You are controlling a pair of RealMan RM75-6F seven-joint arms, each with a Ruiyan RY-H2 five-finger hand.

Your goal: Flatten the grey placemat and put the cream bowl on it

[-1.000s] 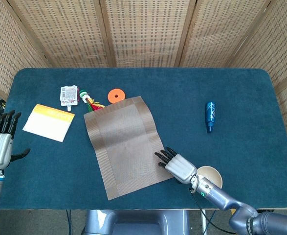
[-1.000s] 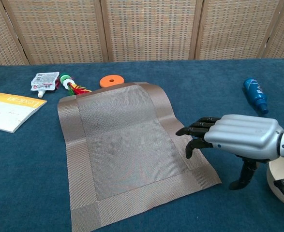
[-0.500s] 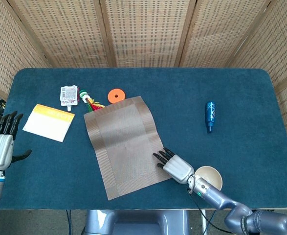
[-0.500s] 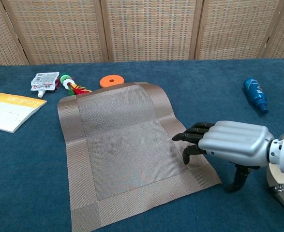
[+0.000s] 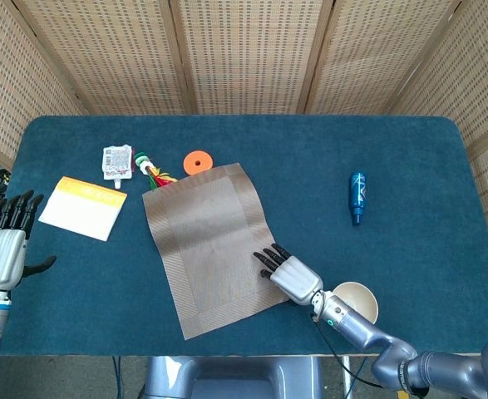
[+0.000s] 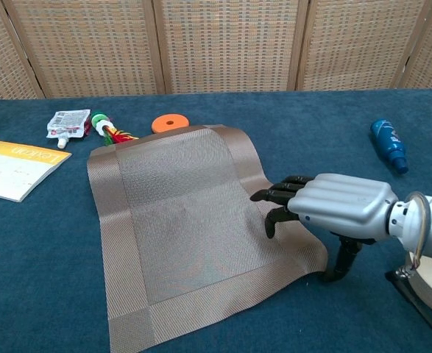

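R hand [image 6: 333, 208] further onto placemat [image 6: 179, 220] — flat.

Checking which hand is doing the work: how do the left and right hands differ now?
The right hand lies palm down over the grey placemat's near right corner; the left hand is raised over the table's left edge. Both have fingers extended and hold nothing.
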